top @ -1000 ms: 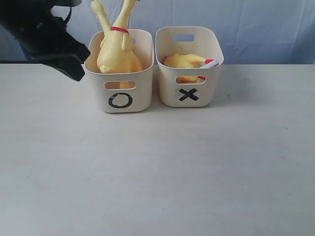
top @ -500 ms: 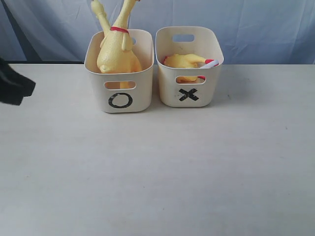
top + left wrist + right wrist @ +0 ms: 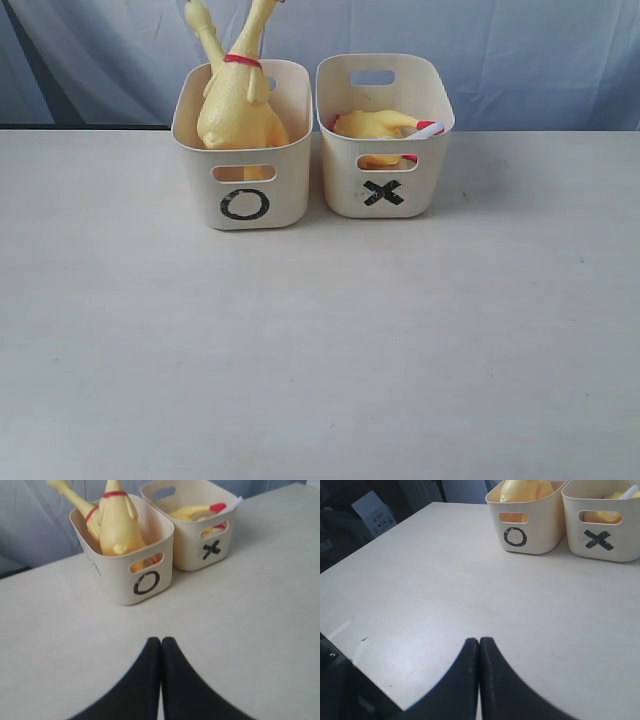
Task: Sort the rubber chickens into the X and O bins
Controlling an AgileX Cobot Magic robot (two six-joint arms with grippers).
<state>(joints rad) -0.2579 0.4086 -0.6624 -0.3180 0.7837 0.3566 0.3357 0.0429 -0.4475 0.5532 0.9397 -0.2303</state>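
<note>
My left end effector [image 3: 161,645] was closed, its two black fingers pressed flat together with nothing between them, and it hung above bare tabletop [image 3: 320,340] in front of the bins. My right end effector [image 3: 479,642] was the same: fingers together, empty, over open tabletop and well apart from both bins. Neither appeared in the exterior view.

The O bin [image 3: 290,190] and the X bin [image 3: 425,185] stood side by side at the far edge of the tabletop, just apart, their marks facing the exterior camera. In the O bin, one long rubber chicken [image 3: 240,115] stood body-down with its neck and red band rising above the rim, and the second long chicken [image 3: 205,40] leaned beside it, also poking out over the top. The shorter rubber chicken [image 3: 375,124] lay inside the X bin, its white tube [image 3: 432,128] resting on the rim. All three chickens were in bins.
</note>
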